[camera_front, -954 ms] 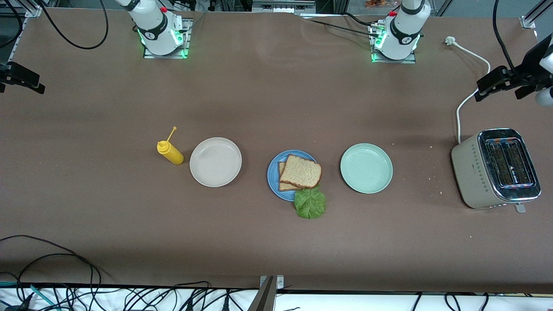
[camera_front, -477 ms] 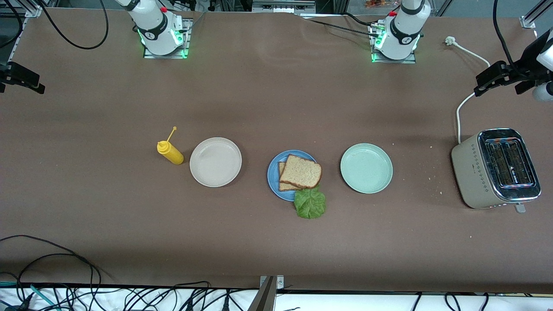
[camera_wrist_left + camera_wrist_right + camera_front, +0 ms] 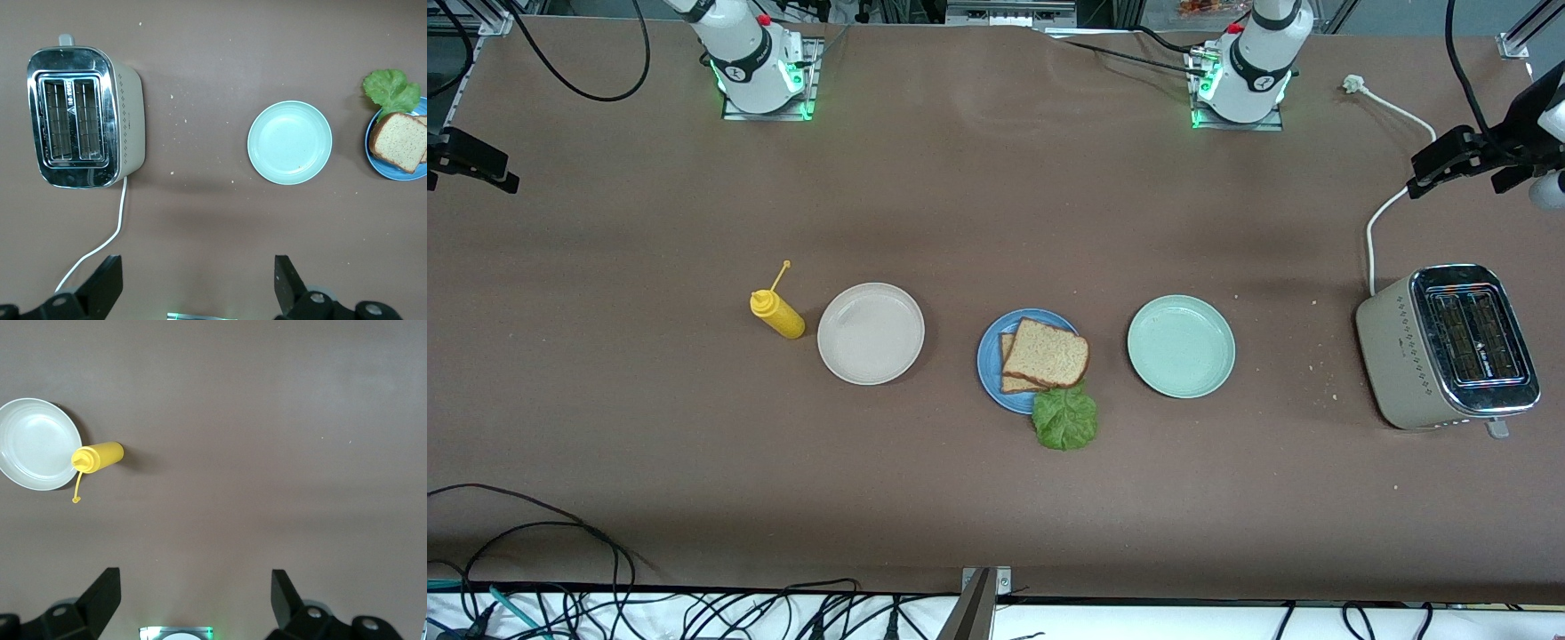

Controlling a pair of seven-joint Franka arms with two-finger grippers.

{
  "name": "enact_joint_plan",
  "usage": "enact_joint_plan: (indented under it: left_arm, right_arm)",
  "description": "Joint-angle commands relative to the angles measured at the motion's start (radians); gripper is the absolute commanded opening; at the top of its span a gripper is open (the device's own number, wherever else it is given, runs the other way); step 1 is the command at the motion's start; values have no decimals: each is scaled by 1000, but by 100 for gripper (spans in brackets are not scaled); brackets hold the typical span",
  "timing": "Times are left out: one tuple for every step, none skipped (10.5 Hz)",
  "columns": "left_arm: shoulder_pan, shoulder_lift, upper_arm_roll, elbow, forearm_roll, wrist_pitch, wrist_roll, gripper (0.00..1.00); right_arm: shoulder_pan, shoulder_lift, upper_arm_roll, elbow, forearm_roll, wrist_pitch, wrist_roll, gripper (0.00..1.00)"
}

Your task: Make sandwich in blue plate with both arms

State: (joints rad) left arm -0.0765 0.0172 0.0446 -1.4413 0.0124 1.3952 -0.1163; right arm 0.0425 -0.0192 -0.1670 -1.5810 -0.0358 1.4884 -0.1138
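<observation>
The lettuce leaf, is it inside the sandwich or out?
Out. The lettuce leaf lies beside the bread slices, overlapping the blue plate rim, mostly on the table.

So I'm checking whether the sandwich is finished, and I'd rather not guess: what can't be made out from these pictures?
- Lower bread slice: mostly covered by the top bread slice, front view.
- Between the slices: hidden; the lettuce leaf lies half off the blue plate.
- Blue plate in left wrist view: cut by the edge.
- Left gripper, right gripper: open, fingers cut by the edge.
</observation>
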Motion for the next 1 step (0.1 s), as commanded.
enact_joint_plan:
  left_arm:
    - [9,-3,14,16,29,-7,23,100]
  right_arm:
    - [-1,7,0,25,7,-11,14,100]
